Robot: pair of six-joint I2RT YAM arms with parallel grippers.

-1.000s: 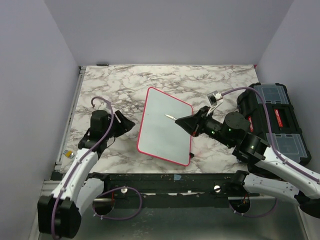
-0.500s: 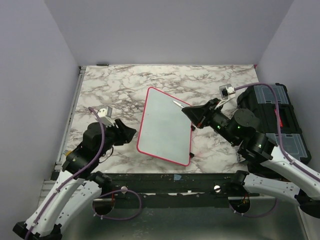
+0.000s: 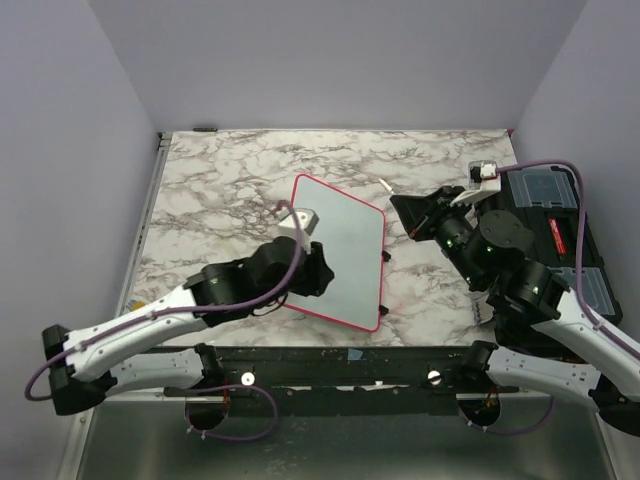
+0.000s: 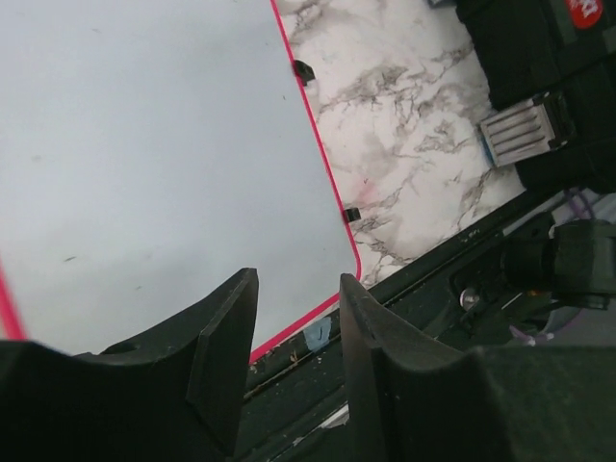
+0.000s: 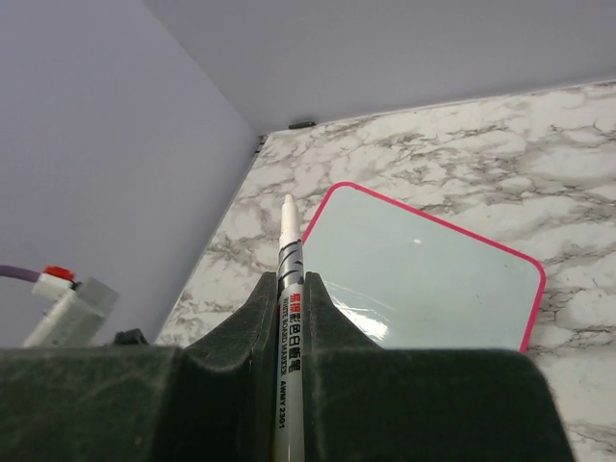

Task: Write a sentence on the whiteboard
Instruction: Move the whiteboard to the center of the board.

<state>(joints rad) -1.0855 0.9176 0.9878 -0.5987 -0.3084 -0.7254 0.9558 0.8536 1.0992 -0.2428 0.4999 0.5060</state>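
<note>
Clamping a white marker between its fingers, the right gripper hangs just off the far right corner of the whiteboard. Only the right wrist view shows the printed barrel. The left gripper, jaws apart around nothing, hovers over the board's near left part. The board lies flat and skewed on the marble surface. The left wrist view alone catches two black clips on the red frame.

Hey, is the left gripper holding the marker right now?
No, the left gripper is empty above the whiteboard; the marker is clamped in the right gripper.
</note>
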